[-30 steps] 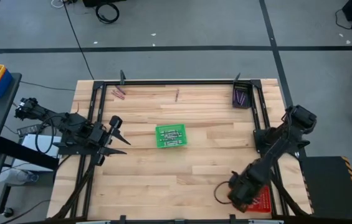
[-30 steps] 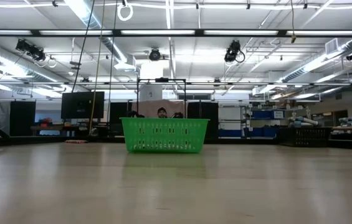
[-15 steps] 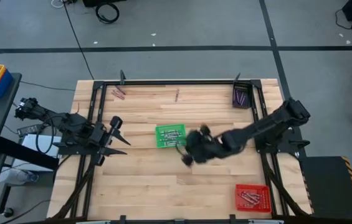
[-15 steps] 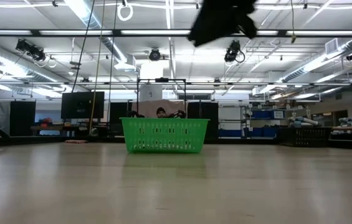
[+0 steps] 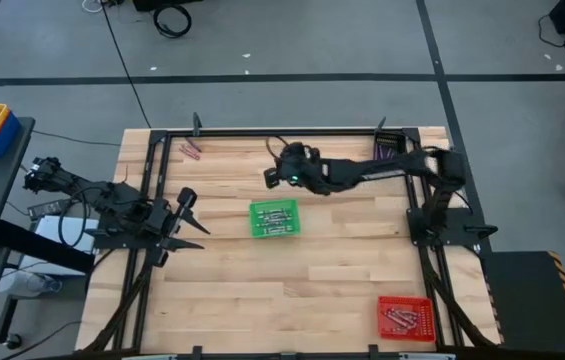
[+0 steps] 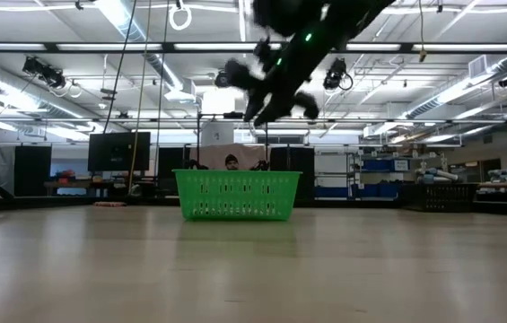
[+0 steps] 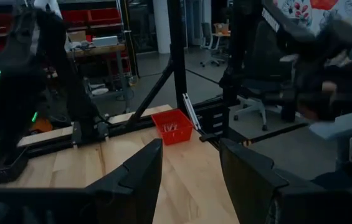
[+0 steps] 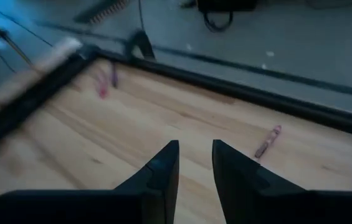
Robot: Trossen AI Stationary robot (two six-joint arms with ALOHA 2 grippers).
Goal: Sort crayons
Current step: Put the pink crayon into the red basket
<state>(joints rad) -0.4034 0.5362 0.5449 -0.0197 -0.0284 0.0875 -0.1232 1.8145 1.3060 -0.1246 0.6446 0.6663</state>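
Note:
My right gripper [image 5: 274,176] hangs open and empty above the far middle of the table, beyond the green tray [image 5: 274,218]; in the low view it is high above that tray [image 6: 280,106]. Its wrist view shows the open fingers [image 8: 194,158] and, ahead on the wood, one reddish-pink crayon [image 8: 268,141]. More crayons [image 5: 191,150] lie at the far left, blurred in the right wrist view [image 8: 106,84]. My left gripper [image 5: 190,212] waits open at the left edge, its fingers [image 7: 188,165] apart.
The green tray holds several small crayons. A red tray [image 5: 405,316] with crayons stands at the near right corner and also shows in the left wrist view [image 7: 174,126]. A dark tray [image 5: 386,152] sits at the far right, partly under my right arm. A black frame rims the table.
My right gripper has left the red tray at the near right corner, swung toward the table's left past the green tray, and gone on toward the far edge. The red tray, covered before, now shows with crayons in it.

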